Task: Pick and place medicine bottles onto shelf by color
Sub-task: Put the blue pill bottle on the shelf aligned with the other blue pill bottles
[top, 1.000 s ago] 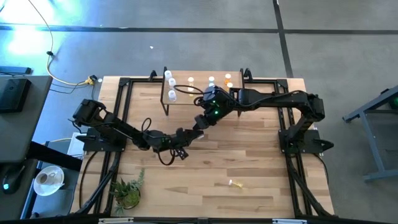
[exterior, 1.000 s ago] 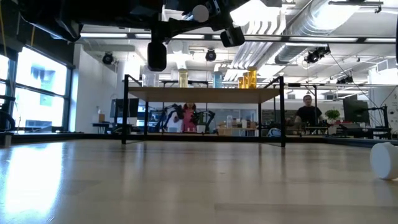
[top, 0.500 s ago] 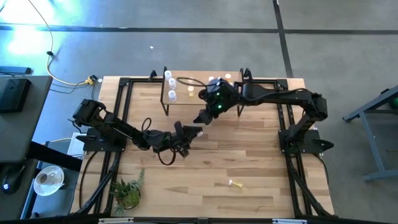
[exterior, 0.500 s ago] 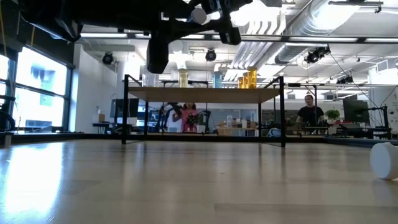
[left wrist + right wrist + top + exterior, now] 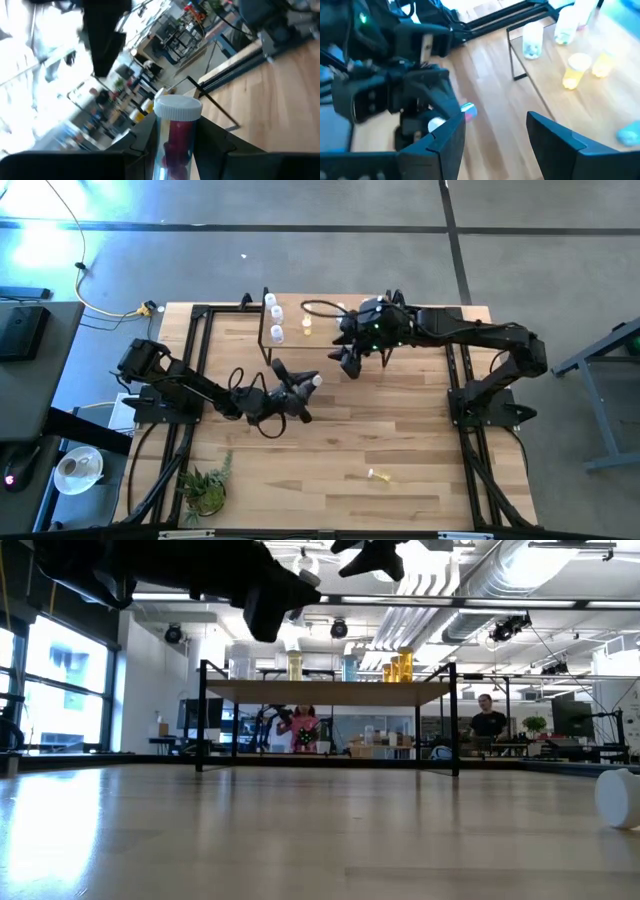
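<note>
My left gripper (image 5: 303,386) is over the table's middle, shut on a small clear bottle (image 5: 176,131) with red contents and a white cap (image 5: 316,380). My right gripper (image 5: 347,364) is open and empty. It hangs just off the near right side of the shelf (image 5: 300,341), facing the left gripper (image 5: 427,117). The shelf, a light-wood board on thin black legs, carries white-capped clear bottles (image 5: 276,313) at its left and a yellow one (image 5: 307,326). The right arm hides the shelf's right part. In the low view the shelf (image 5: 330,690) stands at the back. My left gripper pinches the bottle's body (image 5: 172,142) between its two fingers (image 5: 150,142), below the cap. The bottle lies along the fingers, and its capped end (image 5: 177,106) sticks out past the fingertips. The fingers come from the table's left. The bottle is lifted clear of the table.
A yellow bottle (image 5: 380,475) lies on the table near the front right; its white end shows in the low view (image 5: 620,798). A potted plant (image 5: 205,488) stands at the front left. Black frame rails (image 5: 195,350) run along both sides. People show in the room behind.
My right gripper has drawn back from the left gripper, up and toward the table's far right, to the shelf's near right side. My left gripper has stayed over the table's middle and has turned and tipped up with the bottle, whose cap now points toward the right gripper.
</note>
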Robot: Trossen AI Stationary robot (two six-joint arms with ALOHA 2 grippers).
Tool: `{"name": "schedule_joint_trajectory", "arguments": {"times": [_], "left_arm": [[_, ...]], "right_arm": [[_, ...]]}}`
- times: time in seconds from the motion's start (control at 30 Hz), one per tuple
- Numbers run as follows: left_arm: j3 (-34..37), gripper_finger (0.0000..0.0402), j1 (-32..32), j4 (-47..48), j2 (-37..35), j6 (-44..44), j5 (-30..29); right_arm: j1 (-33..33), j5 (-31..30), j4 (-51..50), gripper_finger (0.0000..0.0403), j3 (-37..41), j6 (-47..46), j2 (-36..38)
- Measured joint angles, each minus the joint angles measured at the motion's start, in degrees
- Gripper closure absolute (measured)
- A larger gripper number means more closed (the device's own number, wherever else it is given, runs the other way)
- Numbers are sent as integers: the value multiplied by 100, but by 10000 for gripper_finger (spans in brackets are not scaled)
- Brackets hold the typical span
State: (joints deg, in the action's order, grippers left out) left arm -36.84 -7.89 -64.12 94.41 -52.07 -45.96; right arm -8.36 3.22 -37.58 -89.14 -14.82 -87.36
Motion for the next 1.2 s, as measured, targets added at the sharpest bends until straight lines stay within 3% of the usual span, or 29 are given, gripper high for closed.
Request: {"name": "schedule_joint_trajectory", "arguments": {"times": [0.27, 0.4, 0.6, 0.87, 1.2], "left_arm": [[0, 310, 296, 5, 0, 2142, -131], [0, 310, 421, 154, 0, 2743, -117], [4, 310, 456, 433, 0, 3056, -98], [2, 310, 454, 577, 0, 3097, -104], [2, 310, 454, 651, 0, 3110, -117]], "right_arm": [[483, -617, -272, 202, -4, 329, -68], [773, -1241, -193, 202, -4, 331, -172], [985, -1838, 57, 202, -4, -285, -494], [952, -1934, 526, 200, -2, -1080, -986], [949, -1934, 567, 177, -2, -1275, -1060]]}}
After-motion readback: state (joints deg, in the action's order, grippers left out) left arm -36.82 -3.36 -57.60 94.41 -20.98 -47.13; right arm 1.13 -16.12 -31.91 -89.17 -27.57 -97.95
